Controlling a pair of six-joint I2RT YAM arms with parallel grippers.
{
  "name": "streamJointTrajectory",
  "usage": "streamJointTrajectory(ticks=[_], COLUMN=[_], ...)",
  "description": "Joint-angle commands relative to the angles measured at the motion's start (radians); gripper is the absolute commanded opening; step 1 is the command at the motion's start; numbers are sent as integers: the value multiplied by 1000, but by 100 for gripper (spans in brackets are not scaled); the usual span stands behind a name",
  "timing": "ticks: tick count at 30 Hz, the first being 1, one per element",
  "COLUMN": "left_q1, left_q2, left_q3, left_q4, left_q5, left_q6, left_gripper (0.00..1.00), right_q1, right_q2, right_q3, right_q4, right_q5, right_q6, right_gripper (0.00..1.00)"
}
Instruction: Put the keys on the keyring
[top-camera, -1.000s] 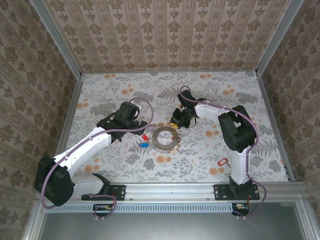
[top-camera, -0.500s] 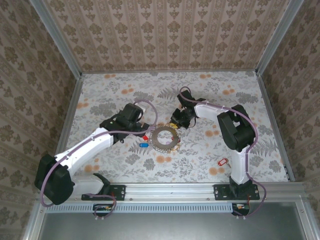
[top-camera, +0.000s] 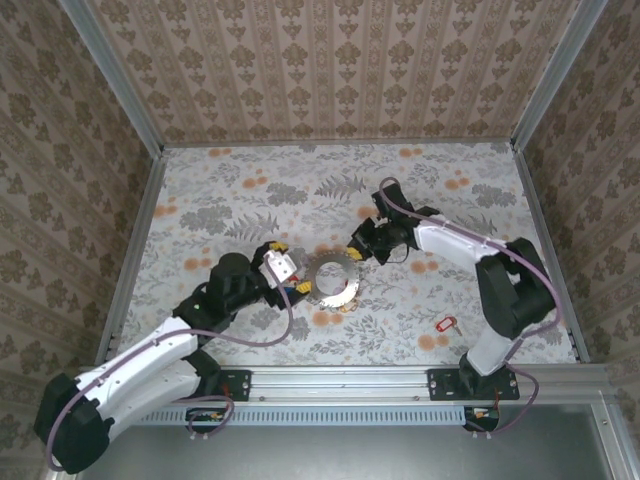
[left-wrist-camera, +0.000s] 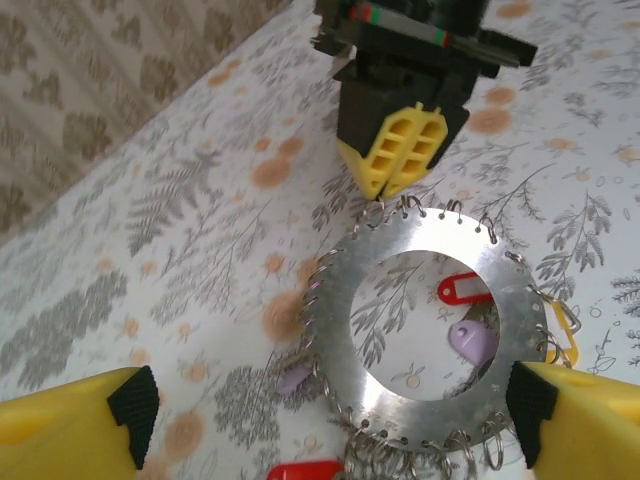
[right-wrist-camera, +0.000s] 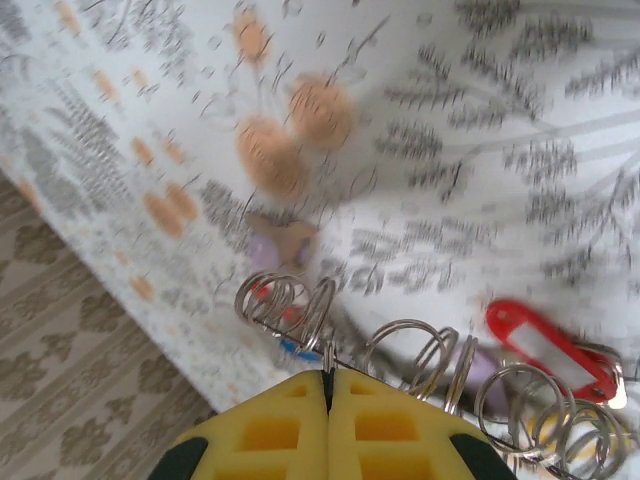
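The keyring (top-camera: 333, 277) is held up over the middle of the flowered counter (top-camera: 230, 190), between the two arms. From the left wrist it shows as a flat metal disc with a wide round hole, its rim strung all round with small wire loops (right-wrist-camera: 290, 303). The right claw (top-camera: 355, 254) reaches in from the far right, its yellow fingers (left-wrist-camera: 405, 150) pressed tight together. Their tips sit at the far edge of the disc, pinching one of those wire loops, and from the right wrist the loop runs straight into the seam between the fingers. The left claw (top-camera: 293, 268) hovers on the near left side of the keyring. Its jaws are spread wide, one yellow finger (left-wrist-camera: 80, 425) at each lower corner of its own view, with the disc ahead between them and nothing gripped. Several keys lie at the keyring: a red key (left-wrist-camera: 460, 290) and a purple key (left-wrist-camera: 470, 338) show through the hole, and a yellow key (left-wrist-camera: 565, 330) lies by the rim. Whether they hang on loops cannot be told. Another red key (top-camera: 446, 323) lies alone on the counter, well apart to the near right.
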Motion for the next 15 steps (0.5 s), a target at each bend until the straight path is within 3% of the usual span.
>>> streamJointTrajectory(ticks=[1,8,15], left_q1=[-29,-114,-177], left_q2=[41,206,368], left_q3=[20,62,136], left_q4=[157,252,326], left_q5=[102,79,63], left_q6=[144,222,242], left_gripper=[86,62,47], right_q1=[-1,0,4], right_q2=[-85,-226,-271], right_q3=[-53,-100,-117], right_q4=[-12,-60,-63], right_q5=[-71,-102,-111], right_q6=[127,262,321], right_gripper=[0,0,0])
